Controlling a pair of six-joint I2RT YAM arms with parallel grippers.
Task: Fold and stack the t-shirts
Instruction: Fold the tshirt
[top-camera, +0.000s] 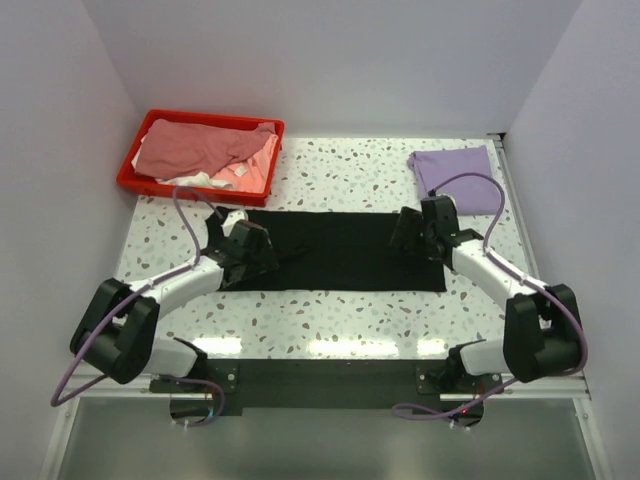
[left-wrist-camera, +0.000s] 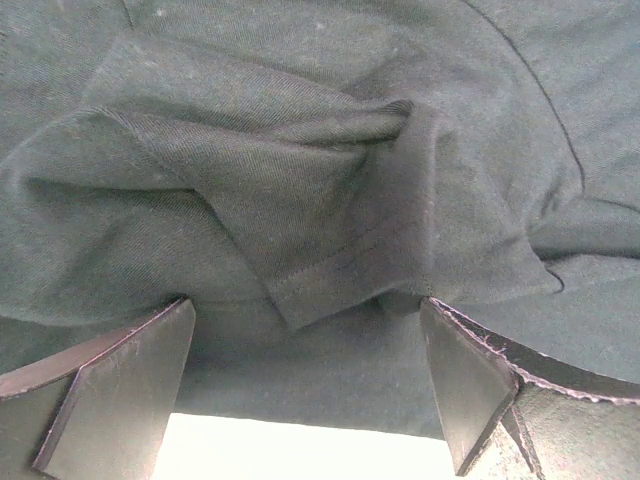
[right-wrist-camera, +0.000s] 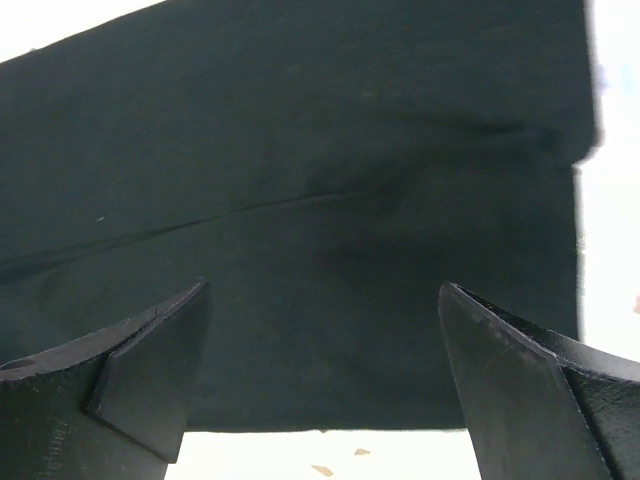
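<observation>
At the far left corner of the desk (top-camera: 350, 165) stands a red bin (top-camera: 133, 172). A crumpled dusty pink t-shirt (top-camera: 195, 147) lies on top inside it, with some white cloth (top-camera: 203, 179) showing at its near edge.

The black t-shirt (top-camera: 340, 250) lies spread flat across the middle of the desk as a long band running left to right. The left gripper (top-camera: 268, 255) sits low over the shirt's left end, pointing inward along the cloth. In the left wrist view, this gripper (left-wrist-camera: 305, 390) stands wide apart. Its fingers (left-wrist-camera: 120, 390) are on either side of a rumpled sleeve (left-wrist-camera: 330, 260) whose hemmed edge points back toward the gap. The black cloth (left-wrist-camera: 300, 120) fills the view ahead, and nothing is clamped between the fingers.

The right gripper (top-camera: 403, 232) is over the shirt's right end, near its far edge. In the right wrist view, the gripper (right-wrist-camera: 325, 380) is also spread wide with nothing held. Smooth black fabric (right-wrist-camera: 300, 200) lies under and ahead of its fingers (right-wrist-camera: 150, 370), with one faint crease across it. The shirt's near edge lies just behind the gap.

At the far right, just beyond the right gripper, a light purple t-shirt (top-camera: 455, 168) lies folded flat on the desk.
</observation>
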